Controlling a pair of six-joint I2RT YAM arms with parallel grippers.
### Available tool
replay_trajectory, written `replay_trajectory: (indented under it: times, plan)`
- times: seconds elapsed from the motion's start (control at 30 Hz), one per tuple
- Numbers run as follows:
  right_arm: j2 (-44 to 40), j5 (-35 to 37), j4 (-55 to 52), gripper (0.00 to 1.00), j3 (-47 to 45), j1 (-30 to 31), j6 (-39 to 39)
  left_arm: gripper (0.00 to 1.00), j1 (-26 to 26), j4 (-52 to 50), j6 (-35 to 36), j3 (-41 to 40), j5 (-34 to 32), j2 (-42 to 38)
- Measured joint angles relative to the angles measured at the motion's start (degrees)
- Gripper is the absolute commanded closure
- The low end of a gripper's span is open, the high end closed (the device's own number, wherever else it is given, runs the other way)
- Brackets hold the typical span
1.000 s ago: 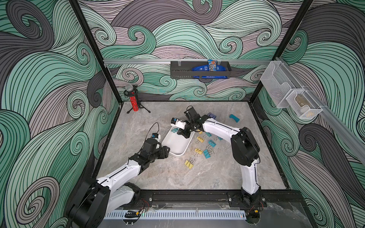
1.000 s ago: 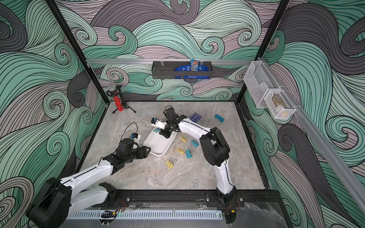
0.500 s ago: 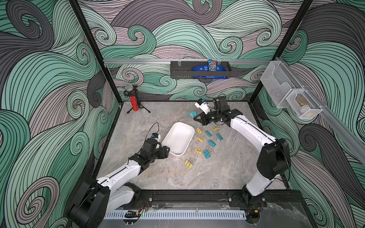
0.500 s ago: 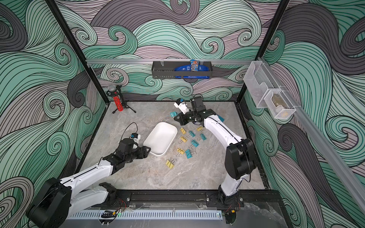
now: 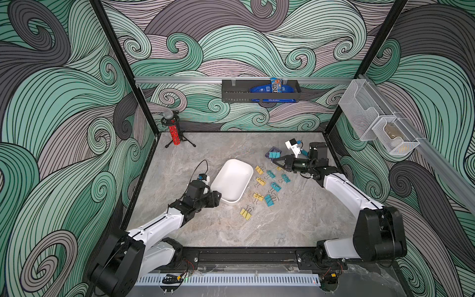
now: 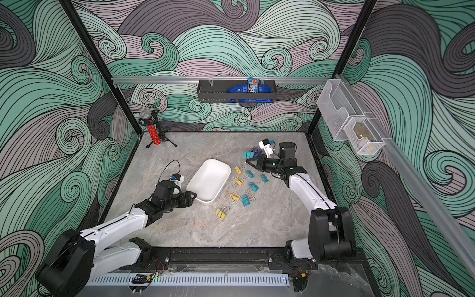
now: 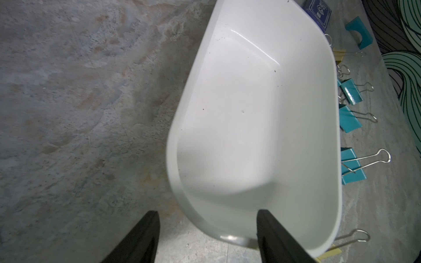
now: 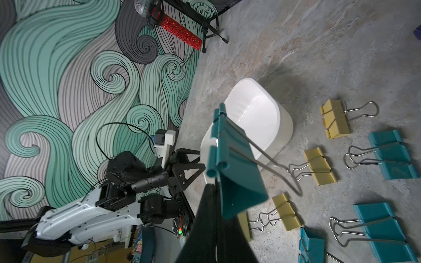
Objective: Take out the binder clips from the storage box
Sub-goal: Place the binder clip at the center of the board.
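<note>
— Starting with the top views: what are we failing to make out?

— We are seeing the right gripper (image 5: 274, 161) pressing its jaws together on a teal clip (image 5: 274, 155) and holding it off the table (image 5: 295, 226). Which part of the clip it is pinching is too small to tell. The clip is overlapping a dark-blue card box (image 5: 274, 148) in both top views. The left gripper (image 5: 217, 196) is sitting at the near corner of the white box (image 5: 232, 180) in the middle of the table, and we cannot tell there whether it is gripping.

— And the other clips?

— The clips (image 6: 245, 200), yellow and teal with silver wire handles, are lying scattered just to the right of the box, between it and the right arm. A red tube on a tripod (image 6: 153, 135) is standing well apart in the far left corner.

— Is the left wrist view helping us?

— Partly. The two black fingers (image 7: 141, 239) are straddling the box's corner, one inside and one outside. Whether they are biting the wall, we cannot tell. The box's wall is hiding parts of several clips, and its inside (image 7: 239, 113) is showing plain white with dark specks.

— And the right wrist view?

— We are looking at the teal clip (image 8: 232, 168) close up, with one wire handle sticking out. The shut fingers (image 8: 205, 227) are covering the grip point, and the frame edge is cutting off the nearest clips.
</note>
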Motion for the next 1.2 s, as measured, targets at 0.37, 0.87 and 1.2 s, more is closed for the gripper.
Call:
replay_trajectory:
  times: [0.37, 0.87, 1.2]
  plan:
    - [-2.01, -6.08, 22.27, 1.0, -17.97, -11.06, 21.73, 0.3, 0.0, 0.0, 0.02, 0.0, -0.02, -0.02]
    - [-3.3, -7.45, 30.34, 1.0, -28.5, -14.6, 29.49, 0.3, 0.0, 0.07, 0.17, 0.0, -0.33, 0.13]
    - [-2.84, -7.02, 28.87, 1.0, -32.04, -15.21, 29.0, 0.3, 0.0, -0.44, 0.5, 0.0, -1.01, -0.5]
